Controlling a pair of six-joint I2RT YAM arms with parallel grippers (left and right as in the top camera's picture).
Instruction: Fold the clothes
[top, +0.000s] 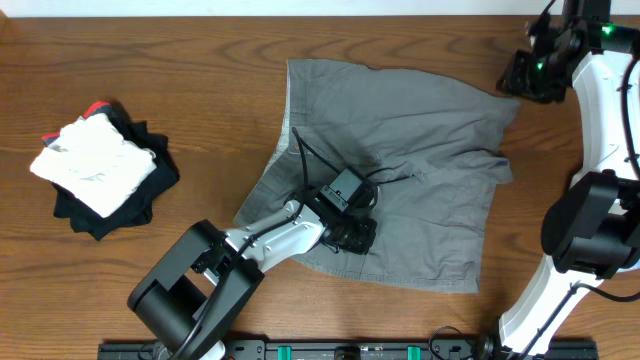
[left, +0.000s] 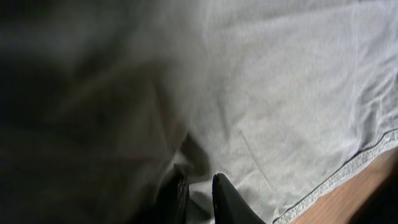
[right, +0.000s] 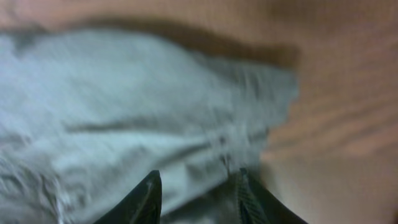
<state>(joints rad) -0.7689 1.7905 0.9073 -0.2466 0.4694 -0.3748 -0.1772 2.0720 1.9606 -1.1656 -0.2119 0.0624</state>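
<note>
Pinching the grey shorts (top: 420, 130) with our left gripper (left: 199, 182), we hold them down; our right gripper (right: 198, 179) is open.

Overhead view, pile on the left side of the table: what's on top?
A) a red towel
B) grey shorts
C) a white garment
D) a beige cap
C: a white garment tops the black clothes, well apart from the grey shorts.
</note>
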